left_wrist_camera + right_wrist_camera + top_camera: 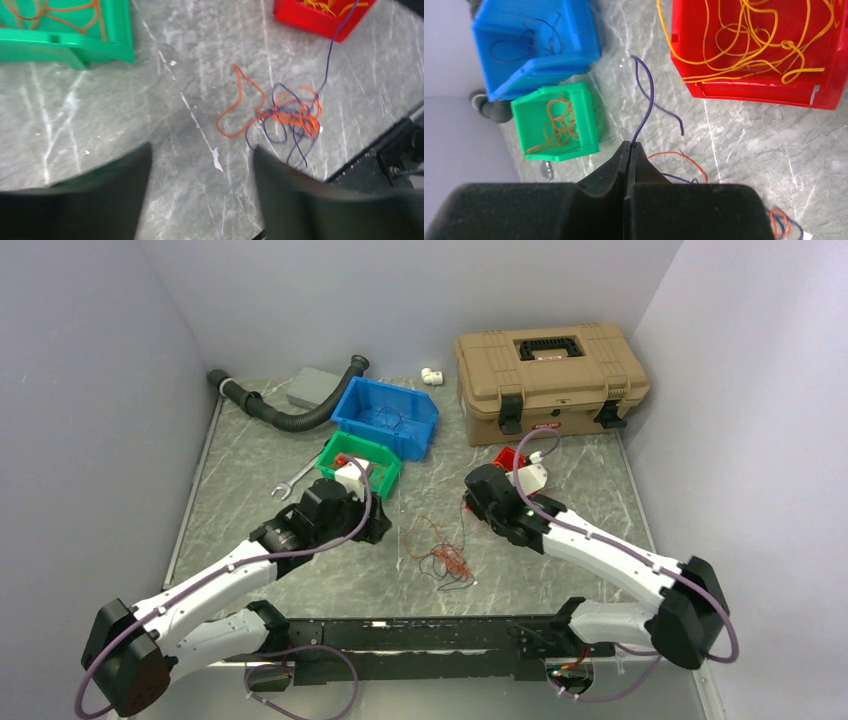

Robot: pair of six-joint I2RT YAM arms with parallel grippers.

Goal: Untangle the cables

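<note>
A tangle of thin orange and dark purple cables lies on the marble table between the arms; it also shows in the left wrist view. My right gripper is shut on one purple cable, which is lifted off the table; the cable runs up from the tangle. In the top view the right gripper is above and to the right of the tangle. My left gripper is open and empty, just left of the tangle.
A red bin holds yellow wires, a green bin orange wires, a blue bin dark wires. A tan case, black hose, grey box, wrench and white fitting lie at the back.
</note>
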